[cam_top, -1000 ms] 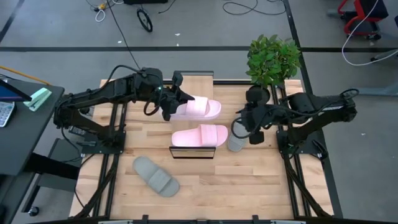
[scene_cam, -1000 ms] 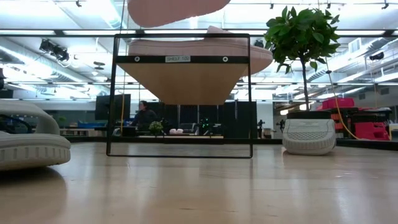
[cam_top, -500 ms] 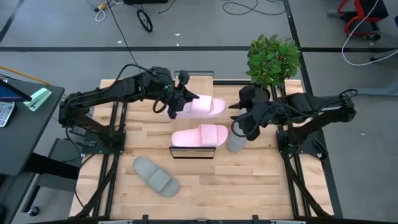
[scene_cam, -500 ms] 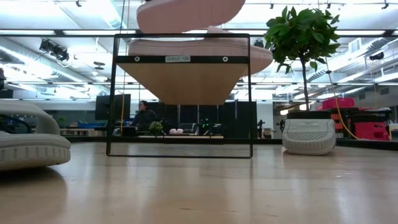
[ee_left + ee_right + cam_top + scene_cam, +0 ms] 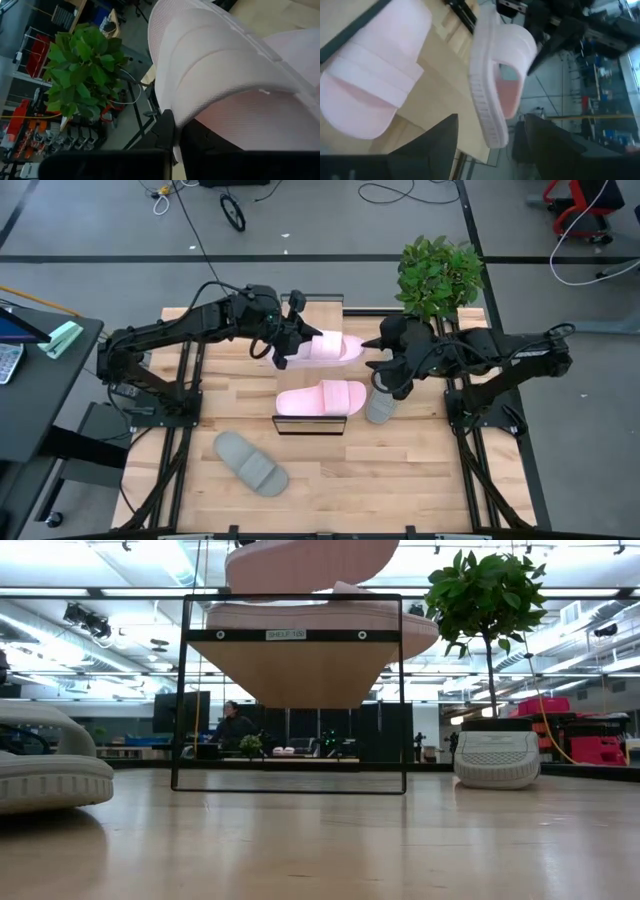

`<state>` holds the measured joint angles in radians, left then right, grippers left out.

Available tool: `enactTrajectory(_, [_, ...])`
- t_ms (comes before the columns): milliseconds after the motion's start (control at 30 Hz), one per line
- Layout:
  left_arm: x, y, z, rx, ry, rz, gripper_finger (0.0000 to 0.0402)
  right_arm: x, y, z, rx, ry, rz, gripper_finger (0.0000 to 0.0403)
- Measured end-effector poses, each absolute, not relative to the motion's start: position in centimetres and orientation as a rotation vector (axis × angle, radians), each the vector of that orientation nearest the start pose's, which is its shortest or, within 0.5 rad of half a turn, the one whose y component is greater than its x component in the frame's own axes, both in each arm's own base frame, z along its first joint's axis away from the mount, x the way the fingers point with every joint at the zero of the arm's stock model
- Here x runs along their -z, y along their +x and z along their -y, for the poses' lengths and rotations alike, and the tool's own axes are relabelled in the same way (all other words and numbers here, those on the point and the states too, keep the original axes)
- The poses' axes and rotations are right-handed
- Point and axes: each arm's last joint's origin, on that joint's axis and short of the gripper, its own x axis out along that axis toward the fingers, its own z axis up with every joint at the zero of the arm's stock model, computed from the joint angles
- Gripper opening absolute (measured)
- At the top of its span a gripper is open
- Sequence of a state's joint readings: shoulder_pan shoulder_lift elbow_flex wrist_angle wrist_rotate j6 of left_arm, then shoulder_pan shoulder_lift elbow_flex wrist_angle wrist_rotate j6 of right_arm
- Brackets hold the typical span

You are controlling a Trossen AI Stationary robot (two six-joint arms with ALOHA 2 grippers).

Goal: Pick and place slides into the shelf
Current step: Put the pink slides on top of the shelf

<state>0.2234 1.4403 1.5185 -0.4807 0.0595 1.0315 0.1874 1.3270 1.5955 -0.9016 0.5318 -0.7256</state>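
The left gripper (image 5: 288,346) has its fingers clamped on a pink slide (image 5: 325,349) lying crosswise, toe toward the right gripper (image 5: 378,363), whose fingers stand wide.

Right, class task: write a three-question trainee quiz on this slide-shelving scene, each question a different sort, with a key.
1. True or false: the left gripper holds a pale pink slide in the air.
2. What lies on the shelf? A) a grey slide B) a pink slide C) nothing
3. Fill in: the grey slide lying flat rests on the ____.

Key:
1. True.
2. B, the second pink slide.
3. Tabletop. The right gripper, open, hovers near the held slide's free end.
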Motion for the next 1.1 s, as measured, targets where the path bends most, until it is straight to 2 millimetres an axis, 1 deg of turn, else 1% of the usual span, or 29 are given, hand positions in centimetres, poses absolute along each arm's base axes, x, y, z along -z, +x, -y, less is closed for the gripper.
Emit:
enactTrajectory(100, [-40.5,30.6,-6.8,0.065,0.955,-0.457,0.0012,-42.9,24.8,-2.8,0.206,-0.805,-0.695,0.0232])
enactTrajectory(167, [-40.5,30.6,-6.8,0.067,0.953,-0.462,0.0010,-43.3,24.2,-2.6,0.299,-0.668,-0.662,0.0228])
enactTrajectory(233, [-40.5,30.6,-6.8,0.064,0.950,-0.461,0.0011,-43.9,23.4,-2.2,0.390,-0.495,-0.617,0.0223])
enactTrajectory(333, [-40.5,30.5,-7.0,0.059,0.945,-0.465,0.0020,-44.7,21.5,-1.3,0.488,-0.213,-0.553,0.0216])
enactTrajectory(467, [-40.5,30.5,-7.2,0.052,0.947,-0.469,0.0015,-45.2,19.0,0.3,0.572,0.254,-0.477,0.0209])
enactTrajectory(567, [-40.5,30.5,-7.3,0.051,0.951,-0.470,0.0010,-45.1,17.4,0.9,0.629,0.491,-0.460,0.0207])
enactTrajectory(667, [-40.5,30.5,-7.4,0.048,0.950,-0.471,0.0013,-44.7,16.8,1.2,0.683,0.592,-0.492,0.0206])
enactTrajectory(800, [-40.5,30.4,-7.4,0.049,0.958,-0.471,0.0021,-44.4,16.9,1.1,0.689,0.613,-0.514,0.0206])
enactTrajectory(900, [-40.5,30.5,-7.4,0.047,0.962,-0.468,0.0012,-44.3,17.3,1.0,0.668,0.657,-0.516,0.0206])
enactTrajectory(1000, [-40.5,30.5,-7.4,0.048,0.962,-0.468,0.0010,-44.5,18.0,1.0,0.631,0.663,-0.498,0.0206])
enactTrajectory(1100, [-40.5,30.5,-7.4,0.048,0.959,-0.467,0.0015,-44.5,18.9,1.0,0.636,0.762,-0.456,0.0206])
